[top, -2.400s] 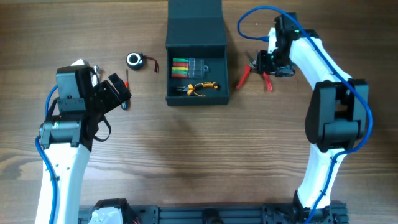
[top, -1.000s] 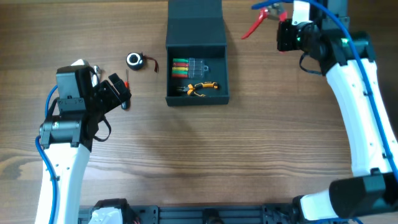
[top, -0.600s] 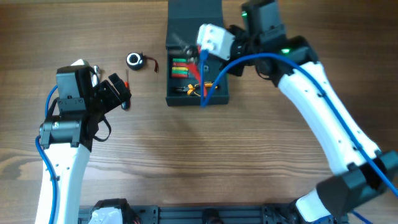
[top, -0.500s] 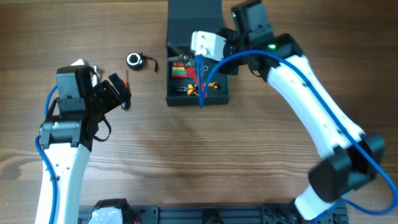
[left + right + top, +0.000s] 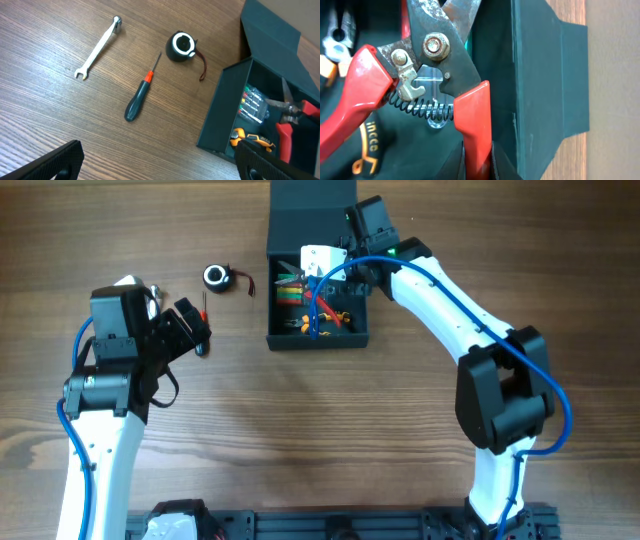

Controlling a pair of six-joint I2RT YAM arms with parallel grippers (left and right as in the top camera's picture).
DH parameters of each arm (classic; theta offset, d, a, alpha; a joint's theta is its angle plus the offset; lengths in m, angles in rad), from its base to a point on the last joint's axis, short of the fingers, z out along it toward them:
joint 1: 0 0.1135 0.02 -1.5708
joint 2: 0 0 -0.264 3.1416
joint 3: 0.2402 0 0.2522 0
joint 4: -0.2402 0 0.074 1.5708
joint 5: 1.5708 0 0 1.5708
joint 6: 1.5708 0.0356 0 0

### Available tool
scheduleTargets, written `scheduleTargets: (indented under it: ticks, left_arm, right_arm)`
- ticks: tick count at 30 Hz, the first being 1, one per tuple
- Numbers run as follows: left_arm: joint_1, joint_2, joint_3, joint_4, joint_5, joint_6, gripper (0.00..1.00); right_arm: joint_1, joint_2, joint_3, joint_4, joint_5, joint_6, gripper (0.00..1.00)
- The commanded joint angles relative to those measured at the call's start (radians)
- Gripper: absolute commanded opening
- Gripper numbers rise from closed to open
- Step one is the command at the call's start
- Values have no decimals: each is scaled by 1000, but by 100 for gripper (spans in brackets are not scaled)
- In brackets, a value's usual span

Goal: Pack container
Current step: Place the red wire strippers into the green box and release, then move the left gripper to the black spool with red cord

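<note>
- Wooden tabletop point(image 5: 300, 430) carrying open teal-grey container point(image 5: 317, 338) at far centre.
- Right gripper point(image 5: 477, 161) clamping red-handled shears point(image 5: 284, 137) inside container.
- Left gripper point(image 5: 195, 330) hovering near screwdriver point(image 5: 140, 95), jaws spread wide, holding nothing.

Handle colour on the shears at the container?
Red handles on the shears; clearest in the right wrist view.

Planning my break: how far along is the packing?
Done: orange pliers and a bit set lie inside the container. In hand: the right gripper holds red-handled snips down in the box, not yet released. Left: wrench, screwdriver and tape measure lie on the table outside, and the lid is open.
</note>
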Motion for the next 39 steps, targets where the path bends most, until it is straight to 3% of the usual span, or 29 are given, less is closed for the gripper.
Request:
scheduleTargets:
  ticks: [1,5,6,7,9,14,17,18,20,26,30,33,36,39]
  left_arm:
    - [-2,1,19,3,-10,23,100]
    - [-2,1,19,3,-10,23,100]
    - [-2,1,19,3,-10,23,100]
    - [-2,1,19,3,-10,23,100]
    - [-2,1,19,3,-10,23,100]
    - [-2,1,19,3,-10,23,100]
    - [-2,1,19,3,-10,23,100]
    - [-2,1,19,3,-10,23,100]
    - [-2,1,19,3,-10,23,100]
    - [-2,1,19,3,-10,23,100]
    - [-2,1,19,3,6,20,100]
    - [-2,1,19,2,85,20,100]
    - [-2,3,19,-2,122,19,100]
    - [-2,3,19,-27,114,20,100]
  right_arm:
    - [2,32,7,14,16,-6,4]
    - [2,43,7,16,14,1,4]
    - [2,43,7,18,15,21,18]
    - [2,43,7,29,14,54,40]
    - [3,35,7,72,16,151,53]
    - [29,-49,7,90,20,351,52]
    - [33,-162,7,57,111,593,49]
    - [29,-196,7,44,149,671,51]
    - [2,-291,7,2,214,860,64]
    - [-290,-500,7,-175,177,1236,77]
    - [-513,-495,7,-293,51,1314,78]
    - [-657,-470,5,-334,-27,1387,85]
    - [-728,-443,1,-378,-37,1440,99]
    - [-730,-436,-11,-386,-37,1440,100]
